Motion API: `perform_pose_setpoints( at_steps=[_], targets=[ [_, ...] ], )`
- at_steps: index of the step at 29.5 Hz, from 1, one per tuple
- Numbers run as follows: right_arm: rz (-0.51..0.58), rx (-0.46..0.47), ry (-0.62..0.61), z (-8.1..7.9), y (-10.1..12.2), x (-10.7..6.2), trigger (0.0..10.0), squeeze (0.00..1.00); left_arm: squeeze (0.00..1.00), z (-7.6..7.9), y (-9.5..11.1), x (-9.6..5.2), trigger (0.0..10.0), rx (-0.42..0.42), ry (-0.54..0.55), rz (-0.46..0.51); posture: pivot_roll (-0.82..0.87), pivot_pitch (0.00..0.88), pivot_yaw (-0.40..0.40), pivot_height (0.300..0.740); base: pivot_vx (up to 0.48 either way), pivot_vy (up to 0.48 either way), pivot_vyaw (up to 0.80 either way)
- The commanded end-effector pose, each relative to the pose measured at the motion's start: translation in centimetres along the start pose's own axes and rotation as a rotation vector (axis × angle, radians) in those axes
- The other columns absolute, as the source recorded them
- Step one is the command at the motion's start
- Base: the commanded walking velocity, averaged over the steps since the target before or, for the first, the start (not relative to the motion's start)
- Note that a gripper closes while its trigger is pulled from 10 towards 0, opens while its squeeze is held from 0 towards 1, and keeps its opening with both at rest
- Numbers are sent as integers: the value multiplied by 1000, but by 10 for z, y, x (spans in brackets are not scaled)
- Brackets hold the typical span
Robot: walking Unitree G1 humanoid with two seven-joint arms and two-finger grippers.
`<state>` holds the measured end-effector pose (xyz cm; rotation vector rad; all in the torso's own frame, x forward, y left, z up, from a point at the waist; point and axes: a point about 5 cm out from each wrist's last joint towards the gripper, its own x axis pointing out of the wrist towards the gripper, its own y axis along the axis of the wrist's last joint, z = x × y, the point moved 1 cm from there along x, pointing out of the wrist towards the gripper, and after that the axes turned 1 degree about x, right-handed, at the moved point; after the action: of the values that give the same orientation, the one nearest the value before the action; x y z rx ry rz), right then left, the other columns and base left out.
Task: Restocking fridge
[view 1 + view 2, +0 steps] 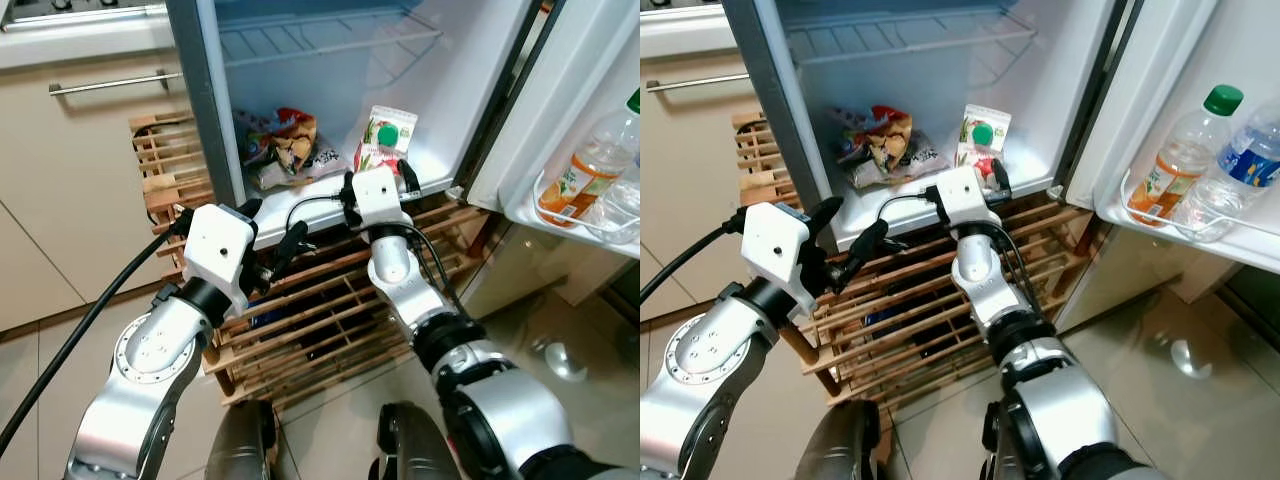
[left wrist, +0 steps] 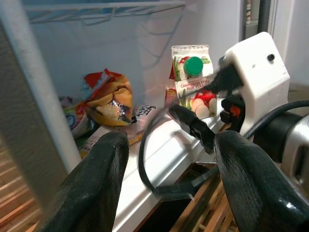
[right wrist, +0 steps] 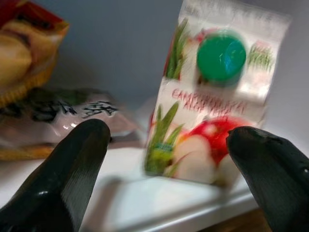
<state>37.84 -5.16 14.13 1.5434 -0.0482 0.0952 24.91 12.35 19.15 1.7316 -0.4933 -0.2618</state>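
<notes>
since the white juice carton with the green cap [image 1: 385, 140] stands upright on the fridge floor [image 1: 432, 172], the right gripper [image 1: 378, 180], fingers spread and empty, sits just near of it. likely released there. left gripper [image 1: 268, 240] waits open at the left.

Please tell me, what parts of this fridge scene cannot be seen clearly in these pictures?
- Carton: print blurred in the right wrist view; its base is hidden behind the right tool in the left eye view.
- Snack bags: brand text too small.
- Door bottles: cut by the edge in the left eye view.
- Crate: contents dark behind slats.
- Left tool: blurred fingertips.

Beige cabinets [image 1: 70, 200], wooden slatted rack [image 1: 320, 320], glossy tiled floor [image 1: 560, 340].
</notes>
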Motion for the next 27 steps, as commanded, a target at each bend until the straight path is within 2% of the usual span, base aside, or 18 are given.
perform_pose_setpoints(
  at_steps=[1, 5, 7, 11, 14, 16, 19, 21, 22, 27],
  targets=[
    [-13, 132, -35, 7, 5, 3, 10000, 369, 0, -2, 0, -1, 10000, 8, 11, -2, 141, 21, -5, 638, 0, 0, 0],
    [-32, 186, -50, 9, 7, 6, 10000, 365, 0, -2, 0, -1, 10000, 8, 13, -1, 142, 20, -9, 638, 0, 0, 0],
    [-82, 277, -56, 8, 7, 6, 10000, 365, 0, -1, 0, -2, 10000, 5, 14, -1, 144, 20, -10, 638, 0, 0, 0],
    [-111, 280, -56, 9, 3, 6, 10000, 365, 0, 2, 1, -4, 10000, 1, 4, 0, 149, 23, -12, 638, 0, 0, 0],
    [-185, 282, -55, 12, -7, 8, 10000, 365, 0, 3, 1, -6, 10000, -1, 2, -3, 158, 25, -10, 638, 0, 0, 0],
    [-277, 316, -52, 14, -17, 8, 10000, 365, 0, 3, 1, -8, 10000, 0, 3, -5, 168, 25, -9, 638, 0, 0, 0],
    [-309, 341, -70, 20, -19, 10, 10000, 365, 0, 2, 2, -9, 10000, 2, 4, -8, 173, 26, -6, 638, 0, 0, 0],
    [-310, 334, -74, 22, -18, 12, 10000, 369, 0, 2, 2, -9, 10000, 3, 5, -8, 173, 26, -4, 638, 0, 0, 0],
    [-312, 294, -89, 32, -16, 16, 10000, 365, 0, 1, 2, -10, 10000, 4, 6, -10, 175, 31, 2, 638, 0, 0, 0],
    [-275, 202, -111, 51, -2, 27, 10000, 365, 0, 2, 2, -9, 10000, 4, 1, -13, 173, 35, 5, 638, 0, 0, 0]
  ],
)
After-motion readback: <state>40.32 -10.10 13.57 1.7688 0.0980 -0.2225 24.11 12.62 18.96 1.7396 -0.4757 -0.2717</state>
